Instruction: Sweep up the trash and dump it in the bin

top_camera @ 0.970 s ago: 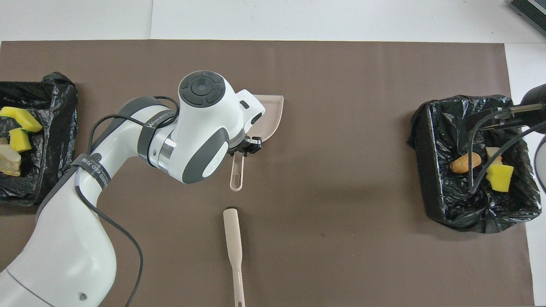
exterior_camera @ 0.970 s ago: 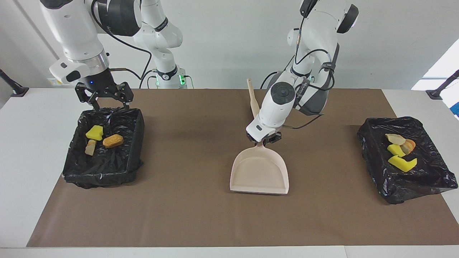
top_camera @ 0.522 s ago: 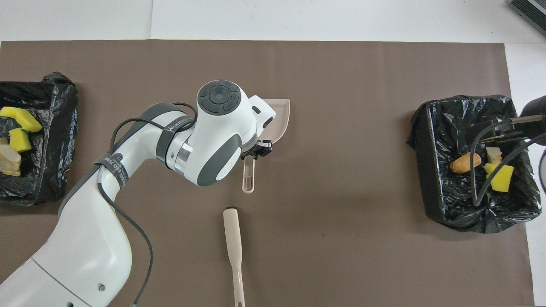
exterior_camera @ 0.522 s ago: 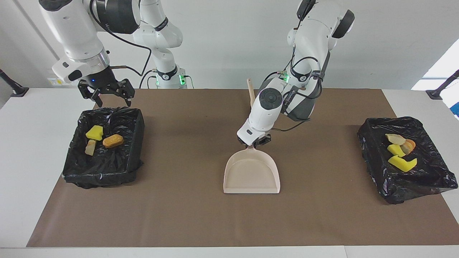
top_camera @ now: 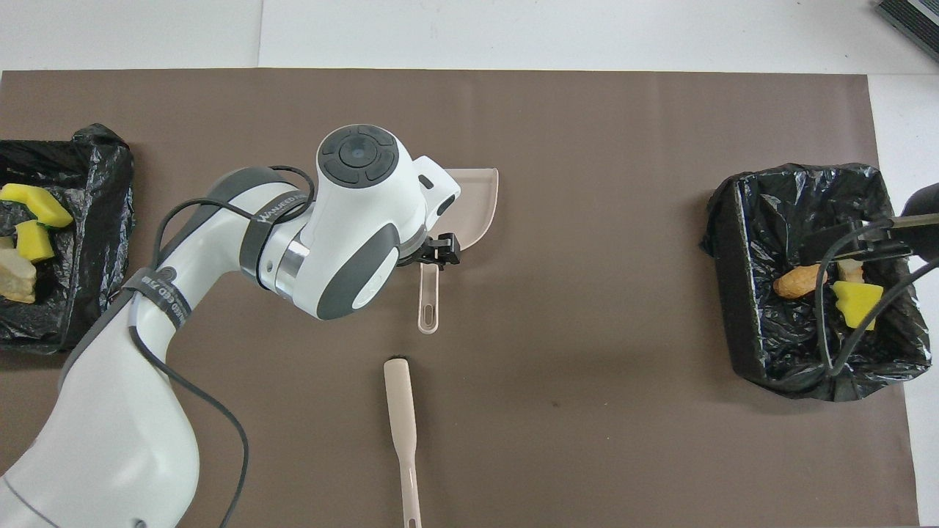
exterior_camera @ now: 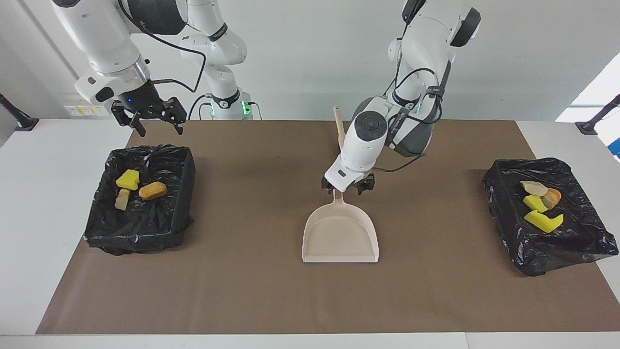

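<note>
Trash (exterior_camera: 130, 180) below right end effector (exterior_camera: 155, 127)

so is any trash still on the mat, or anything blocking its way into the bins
Nothing visible. All seven scraps already lie in the two black-bagged bins: three in the bin at the right arm's end, four in the other bin.

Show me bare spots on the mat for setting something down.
Bare mat lies between the dustpan and each lined bin, and along the mat's edge farthest from the robots. Crowded: the middle, where the left claw hangs over the dustpan handle, brush nearer the robots.
</note>
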